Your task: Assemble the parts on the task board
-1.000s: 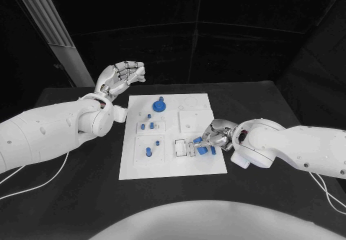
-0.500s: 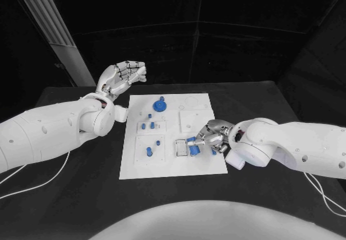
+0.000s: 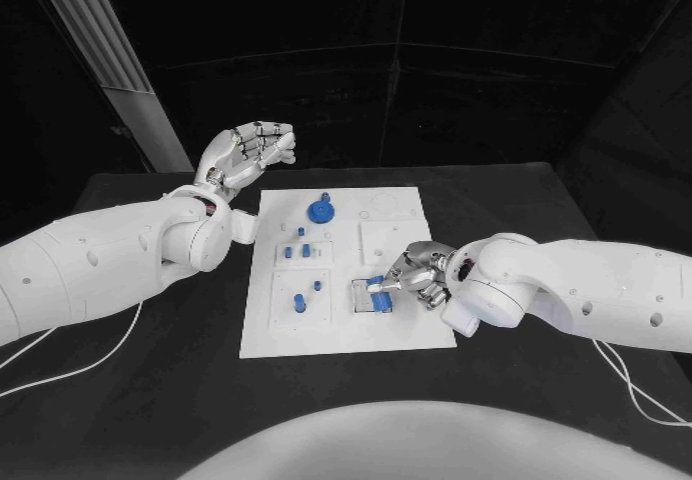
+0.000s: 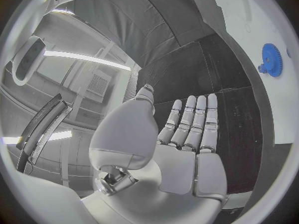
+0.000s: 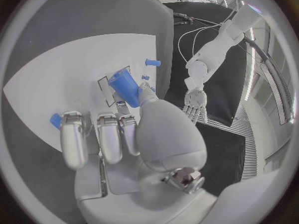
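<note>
The white task board (image 3: pixel 408 338) lies in the middle of the black table. My right hand (image 3: pixel 413 275) hovers over its right side and pinches a blue cylindrical part (image 3: pixel 379 292) (image 5: pixel 126 87) just above a small rectangular recess (image 3: pixel 361 296). A second blue piece (image 5: pixel 55 120) shows by that hand's fingertips. A blue gear (image 3: pixel 320 211) (image 4: pixel 270 66) stands near the board's far edge, and small blue pegs (image 3: pixel 299 301) stand in the left recesses. My left hand (image 3: pixel 248 150) (image 4: pixel 181 134) is raised beyond the board's far left corner, fingers close together, holding nothing.
Thin white cables (image 3: pixel 67 366) trail over the black table near both side edges. A grey pillar (image 3: pixel 116 75) rises behind the table at the far left.
My right hand has moved left across the board with the blue part, from the board's right edge to above the small rectangular recess. The left hand has stayed raised.
</note>
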Motion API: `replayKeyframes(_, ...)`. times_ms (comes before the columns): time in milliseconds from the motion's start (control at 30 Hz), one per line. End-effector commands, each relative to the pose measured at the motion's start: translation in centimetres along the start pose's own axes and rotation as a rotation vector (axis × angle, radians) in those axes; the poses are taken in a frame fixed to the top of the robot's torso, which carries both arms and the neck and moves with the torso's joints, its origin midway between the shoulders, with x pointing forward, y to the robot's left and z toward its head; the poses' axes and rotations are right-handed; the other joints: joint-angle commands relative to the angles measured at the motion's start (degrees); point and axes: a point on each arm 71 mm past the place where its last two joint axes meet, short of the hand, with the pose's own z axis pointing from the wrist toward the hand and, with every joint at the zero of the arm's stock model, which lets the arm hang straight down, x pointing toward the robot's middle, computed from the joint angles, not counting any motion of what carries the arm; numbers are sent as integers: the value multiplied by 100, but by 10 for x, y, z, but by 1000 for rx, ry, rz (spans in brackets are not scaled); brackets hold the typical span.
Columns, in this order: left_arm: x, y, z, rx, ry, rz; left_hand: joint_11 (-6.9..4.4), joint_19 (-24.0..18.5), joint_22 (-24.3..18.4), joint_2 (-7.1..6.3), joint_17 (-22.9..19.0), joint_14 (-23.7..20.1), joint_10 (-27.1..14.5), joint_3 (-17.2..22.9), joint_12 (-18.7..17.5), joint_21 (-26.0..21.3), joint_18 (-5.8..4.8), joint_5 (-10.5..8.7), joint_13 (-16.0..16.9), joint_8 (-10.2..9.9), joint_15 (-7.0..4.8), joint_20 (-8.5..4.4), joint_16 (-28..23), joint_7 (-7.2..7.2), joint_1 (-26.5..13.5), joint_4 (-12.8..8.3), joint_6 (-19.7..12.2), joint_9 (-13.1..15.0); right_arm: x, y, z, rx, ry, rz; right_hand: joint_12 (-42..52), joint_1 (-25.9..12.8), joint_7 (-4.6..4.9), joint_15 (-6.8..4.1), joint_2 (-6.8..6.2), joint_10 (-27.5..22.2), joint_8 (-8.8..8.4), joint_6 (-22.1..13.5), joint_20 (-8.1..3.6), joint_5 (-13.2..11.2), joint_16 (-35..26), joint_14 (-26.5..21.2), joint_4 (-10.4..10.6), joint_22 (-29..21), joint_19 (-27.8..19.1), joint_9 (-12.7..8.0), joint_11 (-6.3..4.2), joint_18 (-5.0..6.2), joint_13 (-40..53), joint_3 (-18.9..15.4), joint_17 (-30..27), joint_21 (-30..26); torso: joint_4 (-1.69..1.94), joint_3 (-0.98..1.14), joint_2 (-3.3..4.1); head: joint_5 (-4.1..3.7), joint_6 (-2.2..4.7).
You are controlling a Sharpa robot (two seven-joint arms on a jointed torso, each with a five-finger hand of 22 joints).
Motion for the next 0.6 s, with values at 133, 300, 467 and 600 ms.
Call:
replayKeyframes(133,0,-9,0,114,7,-9,-6,20,-7,45,-5,-45,-30,-24,31,-29,-46,34,-8,21,-5,3,33,655,-6,0,-38,-9,3,1,3,45,21,-30,12,-45,-613,-38,20,585,-53,758,-28,-80,14,595,-189,1509,593,4,-25,-42,1495,230,1509,18,-8,1,-1,11,-1)
replayKeyframes(300,1,-9,0,114,8,-9,-6,20,-7,45,-5,-45,-30,-24,31,-29,-46,34,-8,21,-5,3,33,655,-6,0,-38,-9,4,2,5,47,16,-43,12,-77,-609,-36,13,585,-83,776,-27,-114,14,595,-136,1509,593,0,-21,-42,1495,197,1509,18,-4,-1,-2,6,-1)
replayKeyframes(467,1,-9,0,114,8,-10,-6,20,-7,45,-5,-45,-30,-24,31,-29,-46,34,-8,21,-5,3,33,655,-6,0,-38,-9,4,4,6,41,13,-53,12,-117,-599,-34,11,585,-114,787,-24,-129,14,595,-79,1509,593,-4,-15,-42,1495,163,1509,18,-3,0,2,6,-1)
replayKeyframes(600,1,-9,0,114,7,-10,-6,20,-7,45,-5,-45,-30,-24,31,-29,-46,34,-8,21,-5,3,33,655,-6,0,-38,-9,4,4,8,39,9,-61,12,-201,-582,-23,-24,585,-168,803,-16,-142,14,595,24,1509,593,-12,-1,-42,1495,76,1509,18,-5,-2,-2,13,-1)
